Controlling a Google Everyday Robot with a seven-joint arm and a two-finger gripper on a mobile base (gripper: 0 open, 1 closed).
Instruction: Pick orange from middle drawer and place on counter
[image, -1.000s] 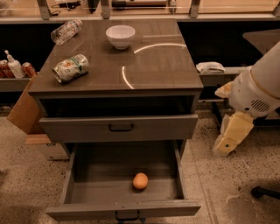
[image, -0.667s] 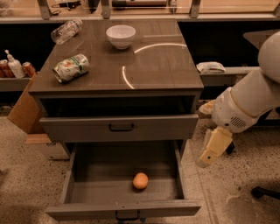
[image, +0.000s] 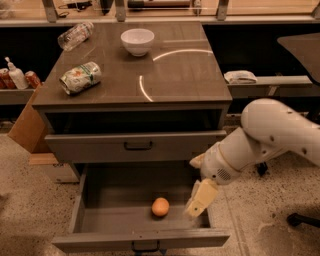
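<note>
The tool (image: 201, 199) hangs over the right side of the open drawer (image: 115, 205), near the orange (image: 160, 206) but not touching it. The tool is spread. The orange lies on the drawer floor, near the front. This looks like the reaching step. Next, the tool should go left and down around the orange, then lift it to the bench (image: 185, 82).

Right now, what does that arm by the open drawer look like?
The arm is a chain of smooth, bulbous white shells with small dark dots and a patch of tiny holes near the wrist. No loose cables show. Its gripper, over the right side of the open drawer, is blocky and cream-yellow.
</note>
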